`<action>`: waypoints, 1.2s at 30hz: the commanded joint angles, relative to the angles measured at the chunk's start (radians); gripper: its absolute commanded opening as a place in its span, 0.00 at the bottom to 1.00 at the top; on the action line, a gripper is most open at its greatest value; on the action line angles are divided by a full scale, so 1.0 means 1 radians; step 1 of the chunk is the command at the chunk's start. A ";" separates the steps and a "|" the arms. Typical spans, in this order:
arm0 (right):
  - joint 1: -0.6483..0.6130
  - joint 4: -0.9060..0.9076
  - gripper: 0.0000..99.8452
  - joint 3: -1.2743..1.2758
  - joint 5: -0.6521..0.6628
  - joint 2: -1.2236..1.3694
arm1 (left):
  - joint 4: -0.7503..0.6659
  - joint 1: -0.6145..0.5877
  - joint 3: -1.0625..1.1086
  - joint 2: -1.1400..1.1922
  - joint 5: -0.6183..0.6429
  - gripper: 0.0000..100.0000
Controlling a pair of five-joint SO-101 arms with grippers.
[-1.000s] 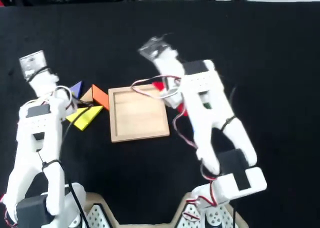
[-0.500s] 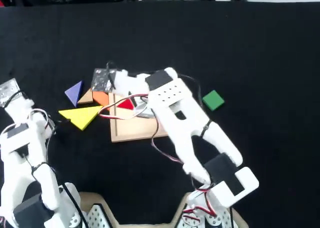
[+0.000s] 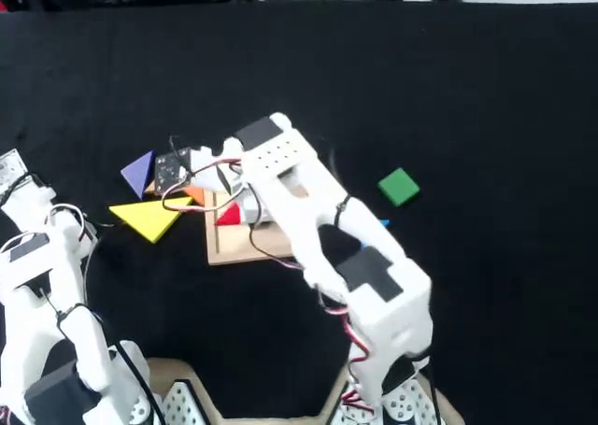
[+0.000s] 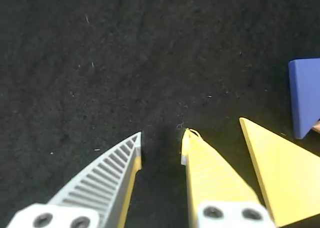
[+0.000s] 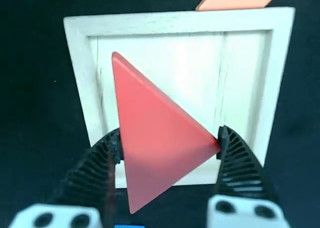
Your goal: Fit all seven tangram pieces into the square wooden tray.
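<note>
My right gripper (image 5: 170,140) is shut on the red triangle (image 5: 155,143), holding it by its edges above the square wooden tray (image 5: 80,77). From above, the red triangle (image 3: 229,215) hangs over the left part of the tray (image 3: 252,249), under the right arm. An orange piece (image 3: 194,196) lies against the tray's far-left corner. The yellow triangle (image 3: 148,217) and a blue triangle (image 3: 138,171) lie left of the tray. My left gripper (image 4: 161,140) stands open over bare cloth, just beside the yellow triangle (image 4: 272,173) and the blue triangle (image 4: 305,97).
A green square (image 3: 399,186) lies on the black cloth right of the tray, with a small blue piece (image 3: 383,223) half hidden by the right arm. The left arm (image 3: 37,266) stands at the table's left edge.
The right arm has swung left from the tray's right side to over the tray, carrying the red triangle. The left arm has drawn back leftward from the pieces.
</note>
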 commanded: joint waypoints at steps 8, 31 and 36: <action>-0.025 -0.109 0.17 -0.021 -0.054 0.028 | -0.012 0.002 -0.016 -0.015 0.020 0.15; -0.052 -0.049 0.34 0.050 -0.060 0.021 | -0.046 0.004 -0.008 -0.009 0.020 0.15; -0.048 -0.031 0.31 0.070 -0.058 -0.018 | -0.046 0.004 -0.008 -0.009 0.020 0.15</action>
